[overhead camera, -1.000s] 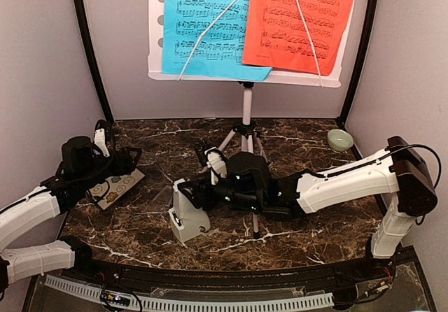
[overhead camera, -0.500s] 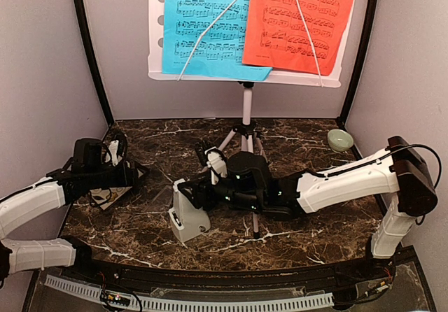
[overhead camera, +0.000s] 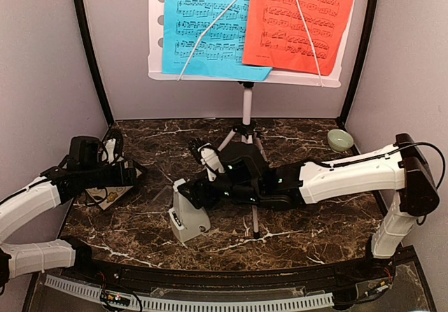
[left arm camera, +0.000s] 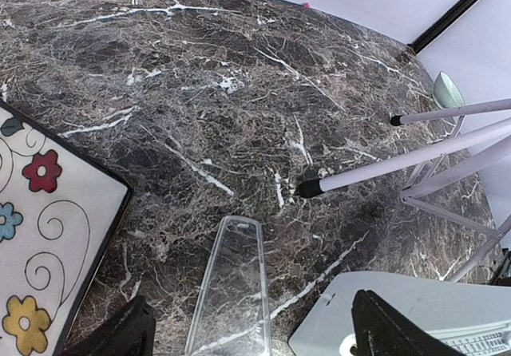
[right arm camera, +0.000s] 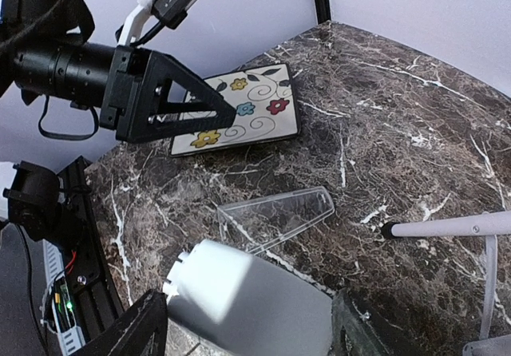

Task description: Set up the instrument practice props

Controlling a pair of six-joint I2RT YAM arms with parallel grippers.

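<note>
The white perforated music stand stands at the back on tripod legs, holding the blue sheet and the red-orange sheet. The pale grey pyramid metronome stands upright on the table, front centre. My right gripper has its jaws wide on either side of it, letting go of its sides in the right wrist view, where the metronome nearly fills the gap. My left gripper is open and empty, its fingers either side of a clear plastic cover lying flat.
The floral coaster lies at the left under my left arm, also in the left wrist view. The small green bowl sits at the back right. Tripod legs reach along the table near the cover. Walls enclose three sides.
My left gripper has come down a little, still over the coaster. My right wrist has risen and turned a little. The metronome has not moved.
</note>
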